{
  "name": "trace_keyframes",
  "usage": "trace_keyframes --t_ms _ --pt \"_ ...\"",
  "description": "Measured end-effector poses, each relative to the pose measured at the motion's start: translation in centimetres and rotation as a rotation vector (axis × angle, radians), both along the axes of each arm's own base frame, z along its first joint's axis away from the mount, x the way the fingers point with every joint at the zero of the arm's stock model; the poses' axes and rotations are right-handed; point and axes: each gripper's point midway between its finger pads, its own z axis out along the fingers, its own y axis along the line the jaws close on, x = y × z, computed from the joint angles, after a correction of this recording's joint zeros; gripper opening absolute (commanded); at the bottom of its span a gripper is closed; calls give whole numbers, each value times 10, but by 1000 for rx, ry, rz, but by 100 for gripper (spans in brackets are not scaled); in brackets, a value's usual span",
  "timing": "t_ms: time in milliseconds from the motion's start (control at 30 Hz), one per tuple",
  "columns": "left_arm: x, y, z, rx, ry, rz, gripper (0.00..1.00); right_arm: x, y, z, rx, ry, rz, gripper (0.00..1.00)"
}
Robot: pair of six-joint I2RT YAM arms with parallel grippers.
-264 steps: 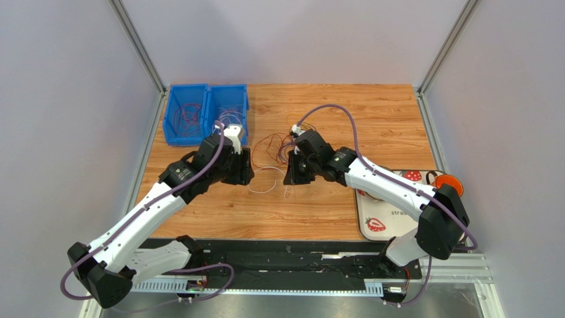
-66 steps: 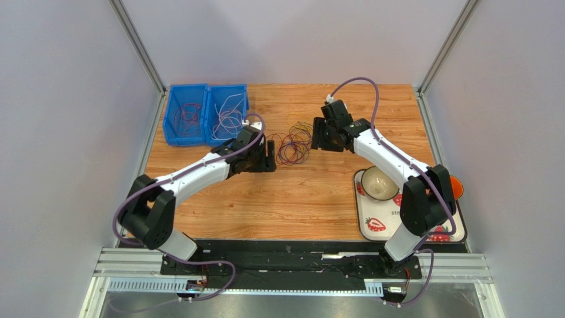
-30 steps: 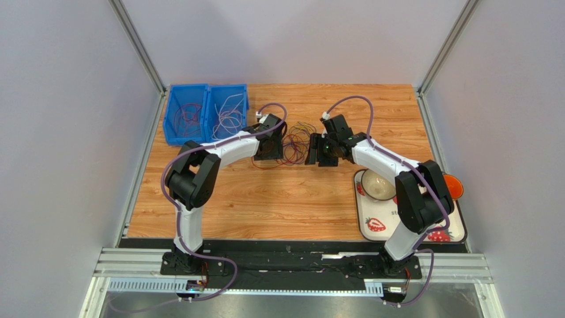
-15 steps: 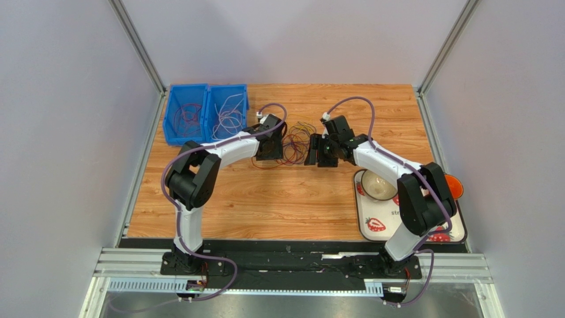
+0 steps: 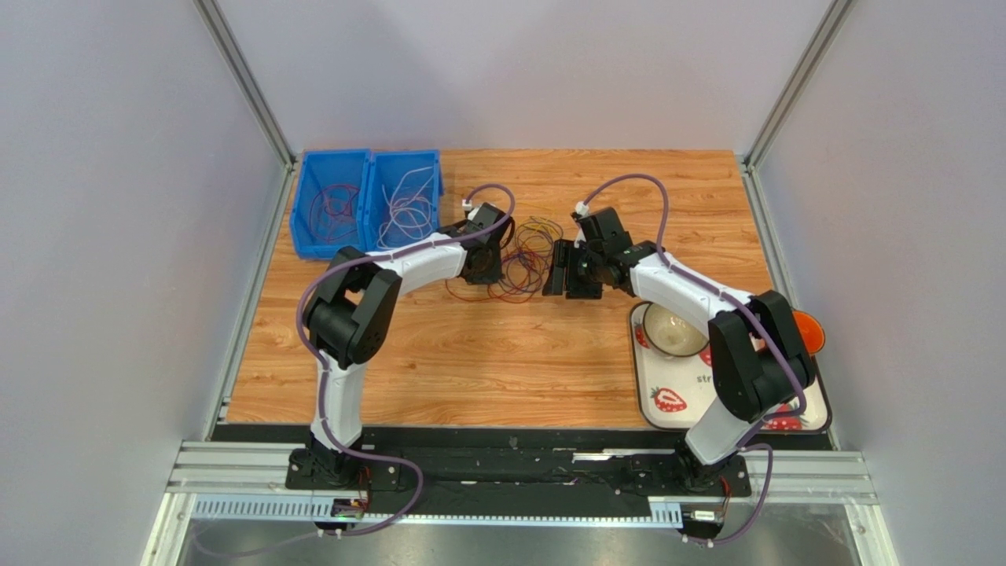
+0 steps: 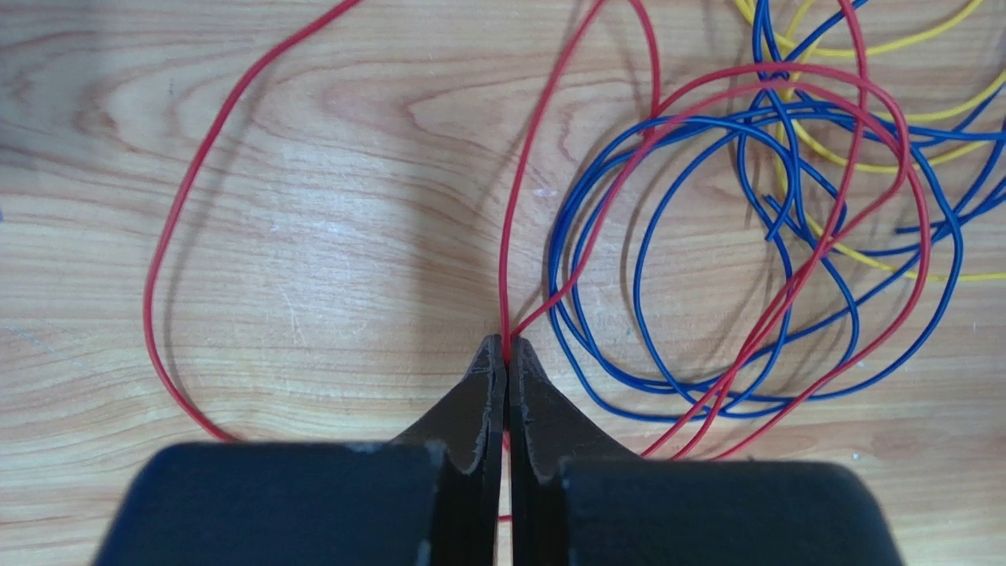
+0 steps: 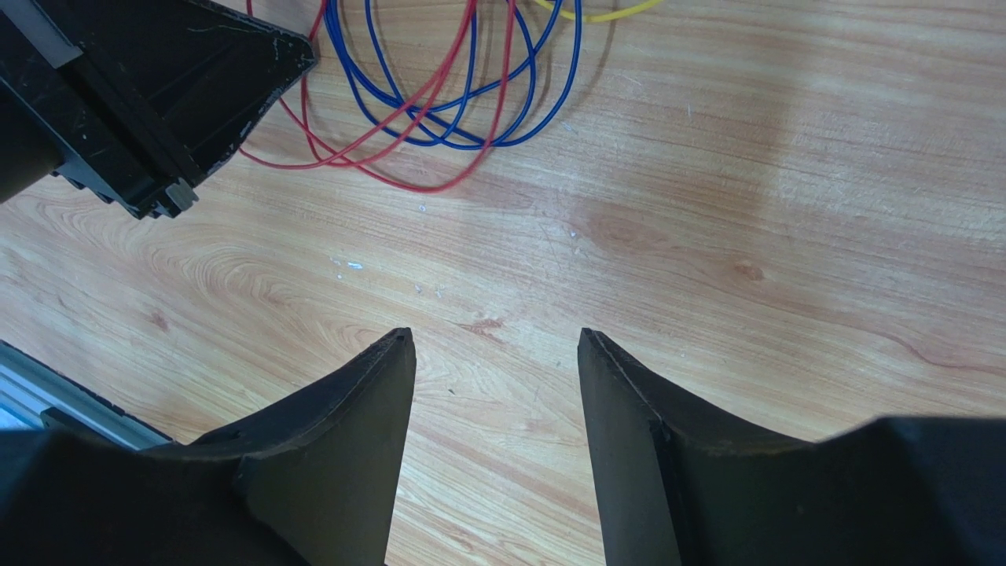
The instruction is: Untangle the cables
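The cables (image 5: 527, 252) lie in a loose tangle on the wooden table between my two grippers. In the left wrist view, my left gripper (image 6: 508, 349) is shut on a red cable (image 6: 515, 201), pinched at the very tips down by the wood. Blue cables (image 6: 661, 236) and a yellow cable (image 6: 853, 156) coil to its right. My right gripper (image 7: 496, 342) hangs open over bare wood, just short of the blue and red loops (image 7: 455, 112). The left gripper body (image 7: 142, 94) shows at the top left of the right wrist view.
Two blue bins (image 5: 368, 203) holding loose wires stand at the back left. A white strawberry-print tray (image 5: 664, 395) with a bowl (image 5: 673, 330) sits at the right, next to an orange object (image 5: 804, 328). Metal frame posts flank the table.
The left gripper's jaws have closed onto the red cable at the tangle's left edge. Both arms have moved lower and sideways, and the right gripper has opened.
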Motion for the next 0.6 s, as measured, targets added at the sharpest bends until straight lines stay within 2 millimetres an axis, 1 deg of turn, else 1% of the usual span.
trace_keyframes --t_ms 167,233,267,300,333,367,400,433,467,500,533,567,600 --pt "-4 4 4 26 15 -22 0 -3 -1 3 9 -6 0 57" --pt "-7 7 16 36 12 -38 0 -6 -2 4 11 -8 1 57" --pt "-8 8 28 40 5 -50 0 -7 -2 6 13 -10 1 57" --pt "-7 8 45 36 -15 -62 0 -7 -2 8 16 -14 0 57" --pt "-6 8 66 28 -42 -74 0 -7 -2 10 18 -17 -1 57" --pt "-3 7 91 13 -79 -86 0 -7 -2 12 22 -24 -2 57" --pt "0 4 127 -17 -142 -97 0 -7 -2 17 28 -33 -4 57" --pt "2 3 157 -41 -196 -105 0 -7 -2 22 35 -43 -5 57" --pt "2 3 192 -75 -262 -112 0 -7 -2 27 42 -54 -7 57" --pt "-2 5 228 -108 -328 -118 0 -7 -2 32 49 -66 -8 57" --pt "-7 8 254 -133 -376 -123 0 -8 -2 37 56 -76 -10 57" --pt "-16 13 283 -163 -430 -127 0 -8 -2 43 63 -88 -12 57" --pt "-27 18 304 -188 -470 -131 0 -9 -3 49 70 -101 -13 57"
